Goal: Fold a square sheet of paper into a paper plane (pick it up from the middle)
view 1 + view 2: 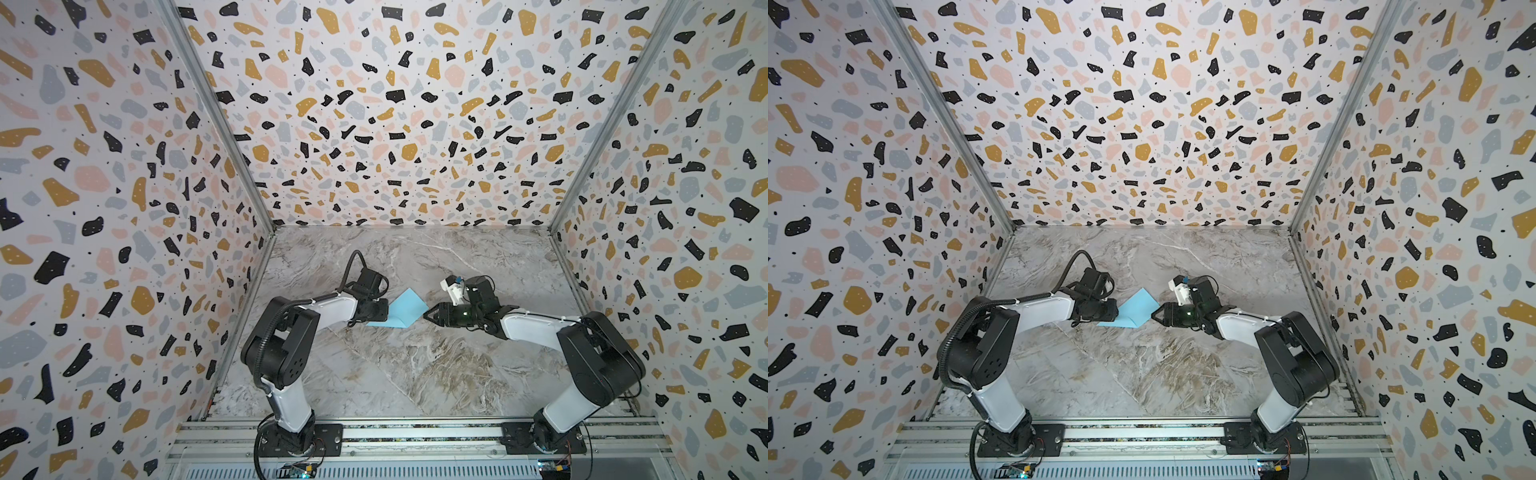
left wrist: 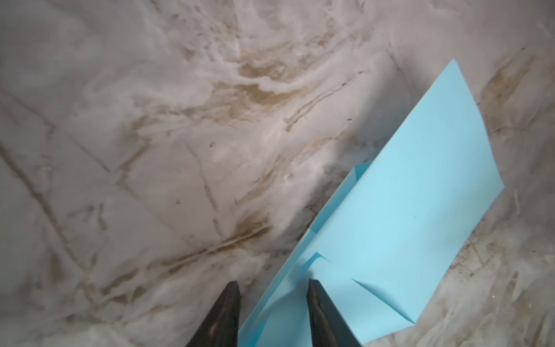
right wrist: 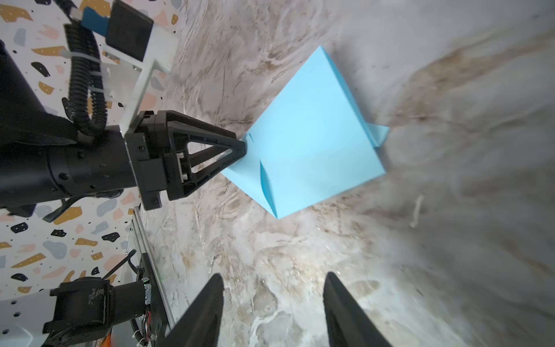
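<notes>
The square sheet of paper (image 1: 405,309) (image 1: 1136,309) is light blue and lies on the marble table, folded over itself into a kite-like shape with small creased flaps. No paper plane shape is in view. My left gripper (image 1: 388,312) (image 1: 1118,313) is at the sheet's left corner. In the left wrist view its jaws (image 2: 271,285) stand apart, with the paper's layered edge (image 2: 405,210) running between them. The right wrist view shows the left gripper (image 3: 243,147) touching the paper (image 3: 312,135). My right gripper (image 1: 424,314) (image 3: 274,276) is open and empty, just right of the sheet's right corner.
Terrazzo-patterned walls (image 1: 124,208) enclose the marble table (image 1: 415,374) on three sides. An aluminium rail (image 1: 415,432) carrying both arm bases runs along the front edge. The left arm's wrist camera mount (image 3: 144,66) sits above its gripper.
</notes>
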Controlling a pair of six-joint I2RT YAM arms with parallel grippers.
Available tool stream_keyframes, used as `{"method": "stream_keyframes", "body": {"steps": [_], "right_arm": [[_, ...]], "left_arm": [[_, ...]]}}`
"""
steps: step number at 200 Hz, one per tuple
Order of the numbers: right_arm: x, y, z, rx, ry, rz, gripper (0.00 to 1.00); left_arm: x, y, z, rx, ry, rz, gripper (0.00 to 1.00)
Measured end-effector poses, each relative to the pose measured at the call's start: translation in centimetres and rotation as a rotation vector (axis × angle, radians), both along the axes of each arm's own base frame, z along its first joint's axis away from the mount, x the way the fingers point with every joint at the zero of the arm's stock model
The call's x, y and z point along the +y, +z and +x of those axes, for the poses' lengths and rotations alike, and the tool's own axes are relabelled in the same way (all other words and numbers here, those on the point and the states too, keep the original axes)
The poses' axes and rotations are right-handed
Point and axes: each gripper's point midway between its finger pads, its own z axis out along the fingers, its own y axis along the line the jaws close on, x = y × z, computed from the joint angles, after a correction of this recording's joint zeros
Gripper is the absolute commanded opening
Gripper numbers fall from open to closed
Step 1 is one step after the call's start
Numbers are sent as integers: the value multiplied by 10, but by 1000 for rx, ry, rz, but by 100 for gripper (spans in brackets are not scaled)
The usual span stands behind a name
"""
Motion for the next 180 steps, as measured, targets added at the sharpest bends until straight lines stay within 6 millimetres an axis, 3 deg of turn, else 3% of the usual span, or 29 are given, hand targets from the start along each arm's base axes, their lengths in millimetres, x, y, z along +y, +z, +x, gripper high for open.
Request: {"method": "stream_keyframes", "body": {"steps": [48, 93, 122, 145, 180], "right_arm": [[40, -4, 23, -8, 47, 9, 45], [64, -24, 54, 2, 53, 0, 42], [70, -41, 62, 21, 60, -24, 41], [70, -46, 62, 28, 71, -45, 41], [67, -50, 59, 20, 101, -83, 38]], "left_arm": [[-22, 1, -18, 19, -16, -125, 36], [-27, 3, -22, 36, 16, -170, 38], [-27, 3, -22, 39, 25, -175, 40], [-28, 5, -23, 39, 17, -180, 49], [-22, 12, -47, 54, -14, -160, 57]]}}
